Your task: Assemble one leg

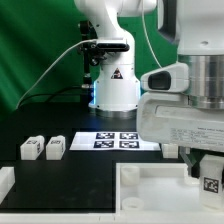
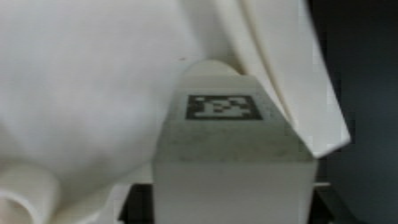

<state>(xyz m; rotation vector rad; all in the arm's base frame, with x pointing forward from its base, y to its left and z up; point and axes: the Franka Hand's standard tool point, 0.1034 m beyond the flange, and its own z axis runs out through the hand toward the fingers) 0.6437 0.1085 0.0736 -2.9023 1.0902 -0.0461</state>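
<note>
My gripper [image 1: 203, 166] hangs at the exterior view's right, low over the large white tray-like square piece [image 1: 150, 196]. It is shut on a white leg [image 1: 211, 181], whose tag faces the camera. In the wrist view the held leg [image 2: 222, 150] fills the middle with its tag showing, and a dark finger [image 2: 143, 196] presses on each side of it. The tip of the leg lies over the tray piece [image 2: 89, 100], close to its raised rim [image 2: 288, 85]; I cannot tell whether they touch. Two more legs [image 1: 30, 148] [image 1: 55, 147] stand side by side on the black table at the exterior view's left.
The marker board [image 1: 118, 140] lies flat in the middle of the table in front of the robot's white base [image 1: 113, 90]. Another white part [image 1: 5, 182] shows at the lower left edge. A green curtain hangs behind.
</note>
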